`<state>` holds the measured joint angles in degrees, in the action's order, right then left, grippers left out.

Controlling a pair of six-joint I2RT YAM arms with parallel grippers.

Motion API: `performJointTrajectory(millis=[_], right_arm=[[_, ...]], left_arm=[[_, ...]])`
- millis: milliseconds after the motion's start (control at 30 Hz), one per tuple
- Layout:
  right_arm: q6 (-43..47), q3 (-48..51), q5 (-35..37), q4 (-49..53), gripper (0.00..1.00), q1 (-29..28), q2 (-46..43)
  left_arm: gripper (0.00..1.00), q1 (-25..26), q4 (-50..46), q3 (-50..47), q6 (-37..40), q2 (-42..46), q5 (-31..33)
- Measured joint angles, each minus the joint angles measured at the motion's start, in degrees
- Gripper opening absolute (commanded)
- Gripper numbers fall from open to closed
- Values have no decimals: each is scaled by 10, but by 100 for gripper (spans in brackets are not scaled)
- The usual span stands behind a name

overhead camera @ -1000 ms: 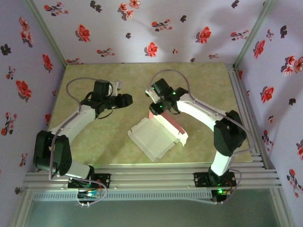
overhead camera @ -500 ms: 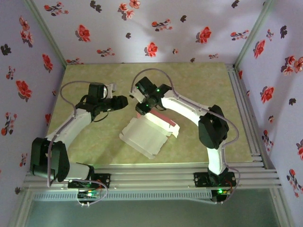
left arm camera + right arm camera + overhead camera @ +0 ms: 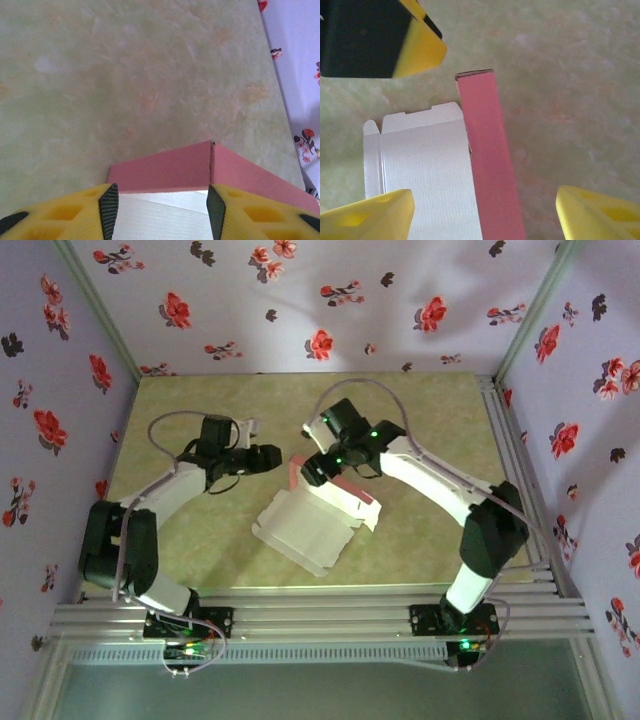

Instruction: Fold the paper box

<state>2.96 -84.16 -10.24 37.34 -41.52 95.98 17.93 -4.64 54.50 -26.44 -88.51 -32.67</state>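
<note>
Flowery walls all round, and the mottled green bench (image 3: 420, 430) is carrying the paper box (image 3: 305, 530) mid-bench, white face up, pink flap (image 3: 482, 150) standing along its far edge. My right claw (image 3: 485, 200) is hanging wide apart over that flap. My left claw (image 3: 162, 200) is facing it, also apart and gripping nothing, probably lining up a crease.
</note>
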Motion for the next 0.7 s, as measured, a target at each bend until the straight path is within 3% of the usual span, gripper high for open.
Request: performJointTrajectory(millis=[400,600,700], right_arm=[[-100,144,-59,-65,77,57,-116],[-167,192,-48,-83,75,62,-155],[-213,216,-33,-83,70,64,-179]], left_arm=[[53,27,26,31,0,-28,-11],[50,30,32,31,-4,-38,-15],[47,31,35,31,-9,-49,-15]])
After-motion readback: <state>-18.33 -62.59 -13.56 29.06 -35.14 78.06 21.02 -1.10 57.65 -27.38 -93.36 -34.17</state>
